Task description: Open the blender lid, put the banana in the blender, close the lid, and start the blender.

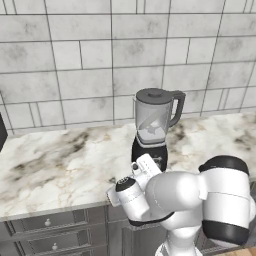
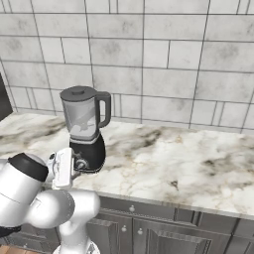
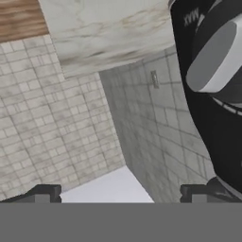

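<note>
In the left base view, the blender [image 1: 152, 131] stood upright on the marble bench [image 1: 55, 165], around the middle of its depth, clear of the grey tiled wall [image 1: 75, 55]. Its black rounded base carried a clear grey jar with a dark handle on the right, and the blender lid [image 1: 153, 94], a dark grey disc with a small central knob, sat closed on the jar top. The robot's white arm rose near the bench edge, its hand just in front of the blender base and hiding part of it.

In the right base view, the blender [image 2: 85, 128] stood at the left of the bench [image 2: 163, 158], the lid [image 2: 78, 92] on, and a silver knob showed on the front of the black base just beside the white hand. Grey drawers [image 2: 149, 225] with small round pulls ran below the bench edge.

In the hand view, the black base and its silver knob [image 3: 215, 59] loomed at the right, very close. Small pale lettering above the knob was too blurred to read. The jaws [image 3: 118, 194] stood wide apart, holding nothing.
</note>
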You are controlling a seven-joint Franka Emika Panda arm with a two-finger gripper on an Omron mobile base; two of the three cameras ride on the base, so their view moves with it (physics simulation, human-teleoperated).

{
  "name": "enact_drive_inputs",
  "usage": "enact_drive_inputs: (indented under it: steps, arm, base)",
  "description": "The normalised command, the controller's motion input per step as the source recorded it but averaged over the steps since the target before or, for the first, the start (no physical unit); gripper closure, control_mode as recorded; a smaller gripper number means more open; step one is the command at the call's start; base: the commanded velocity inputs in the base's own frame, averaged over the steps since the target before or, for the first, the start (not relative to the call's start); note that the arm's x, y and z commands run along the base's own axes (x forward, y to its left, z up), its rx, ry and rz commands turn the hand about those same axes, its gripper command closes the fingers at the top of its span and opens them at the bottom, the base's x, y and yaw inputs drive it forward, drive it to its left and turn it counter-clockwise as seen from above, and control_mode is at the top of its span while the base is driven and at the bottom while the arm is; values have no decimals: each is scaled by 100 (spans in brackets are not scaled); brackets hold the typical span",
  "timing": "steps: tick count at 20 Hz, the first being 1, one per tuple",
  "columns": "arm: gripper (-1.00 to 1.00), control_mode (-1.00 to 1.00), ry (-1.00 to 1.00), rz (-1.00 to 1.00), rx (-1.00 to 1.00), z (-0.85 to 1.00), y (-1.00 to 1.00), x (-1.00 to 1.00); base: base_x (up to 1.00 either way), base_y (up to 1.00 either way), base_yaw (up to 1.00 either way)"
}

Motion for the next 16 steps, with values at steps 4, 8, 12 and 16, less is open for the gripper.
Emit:
enact_drive_inputs:
  steps: [4,8,12,16]
  arm:
    - [-100,-100,-7,10,0,1,-69,-9]
    - [-100,-100,0,0,0,0,-94,-14]
    - [-100,-100,4,0,0,-16,-57,2]
    - [-100,-100,13,0,0,-38,-58,1]
  base:
    - [0,0,0]
    - [0,0,0]
    - [0,0,0]
    - [0,0,0]
